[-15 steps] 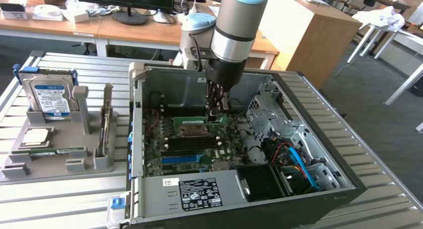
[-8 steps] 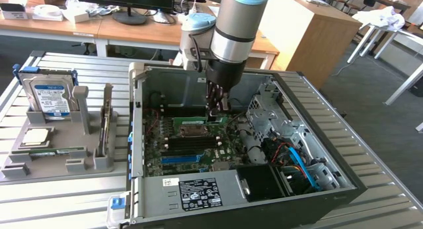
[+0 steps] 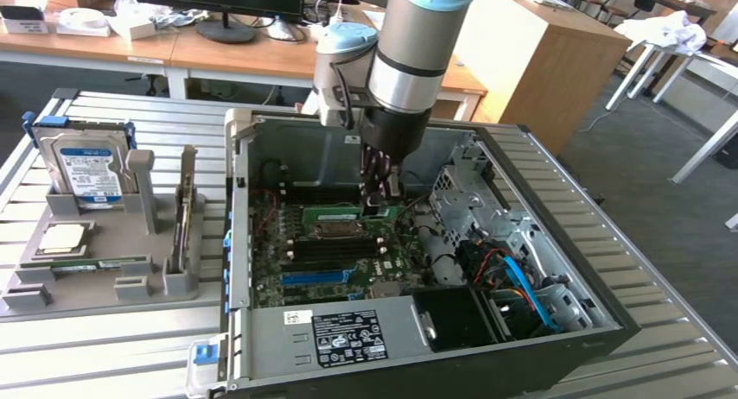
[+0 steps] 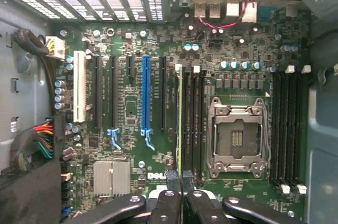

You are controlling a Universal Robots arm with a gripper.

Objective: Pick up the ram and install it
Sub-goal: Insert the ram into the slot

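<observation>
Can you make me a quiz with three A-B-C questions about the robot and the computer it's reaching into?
1. Where is the black metal gripper?
A. Inside the open dark computer case
B. On the floor
C. On a chair

2. What colour is the long bright plastic slot on the green motherboard?
A. Red
B. Blue
C. Pink

3. What is the gripper doing?
A. Spread wide, empty
B. Shut on the thin green ram stick
C. Shut on a spoon

Answers: 1 A, the case's walls stand around it; 2 B, it shows blue between black slots; 3 B, the stick's edge sits between its closed jaws.
</observation>
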